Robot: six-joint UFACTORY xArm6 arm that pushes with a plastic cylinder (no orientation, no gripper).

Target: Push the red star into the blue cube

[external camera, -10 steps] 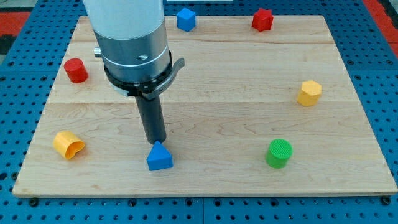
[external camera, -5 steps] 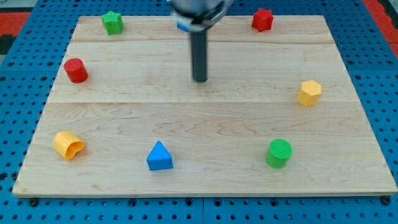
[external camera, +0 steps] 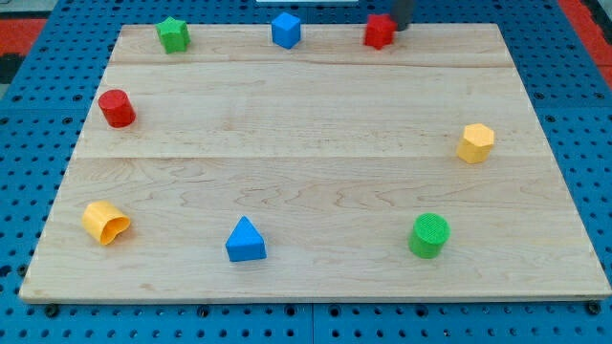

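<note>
The red star sits near the board's top edge, right of centre. The blue cube sits to its left along the same edge, with a clear gap between them. My tip is at the view's top, touching the red star's right side; only the rod's lowest part shows.
A green star is at the top left, a red cylinder at the left, a yellow block at the bottom left. A blue triangle is at bottom centre, a green cylinder bottom right, a yellow hexagon at right.
My tip moved from the board's middle up to the top right, beside the red star. The red star slid left, toward the blue cube.
</note>
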